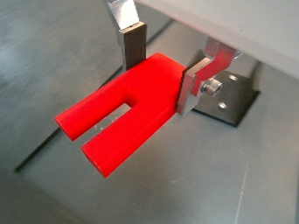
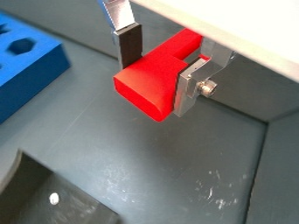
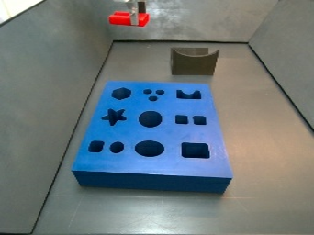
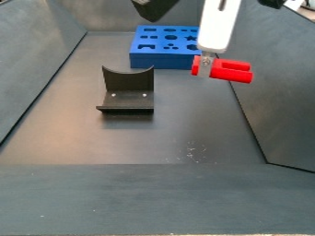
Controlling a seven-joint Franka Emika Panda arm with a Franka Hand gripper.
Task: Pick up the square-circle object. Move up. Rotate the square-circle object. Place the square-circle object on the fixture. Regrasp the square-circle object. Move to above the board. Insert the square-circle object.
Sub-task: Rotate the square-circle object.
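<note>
My gripper (image 1: 163, 70) is shut on the square-circle object (image 1: 122, 114), a bright red block. Its solid end sits between the fingers and its two-lobed, slotted end sticks out sideways. In both side views the red block (image 3: 123, 17) (image 4: 229, 71) hangs well above the floor, lying level in the gripper (image 4: 204, 64). The fixture (image 3: 193, 61) (image 4: 125, 90), a dark block with a curved dip, stands on the floor apart from the gripper. The blue board (image 3: 153, 133) (image 4: 167, 46) with its shaped holes lies flat on the floor, and a corner of the board (image 2: 24, 66) shows in a wrist view.
Dark sloping walls (image 3: 73, 73) (image 4: 277, 111) enclose the floor on all sides. A dark grey surface (image 2: 59, 197) with a small pale dot lies below the gripper in a wrist view.
</note>
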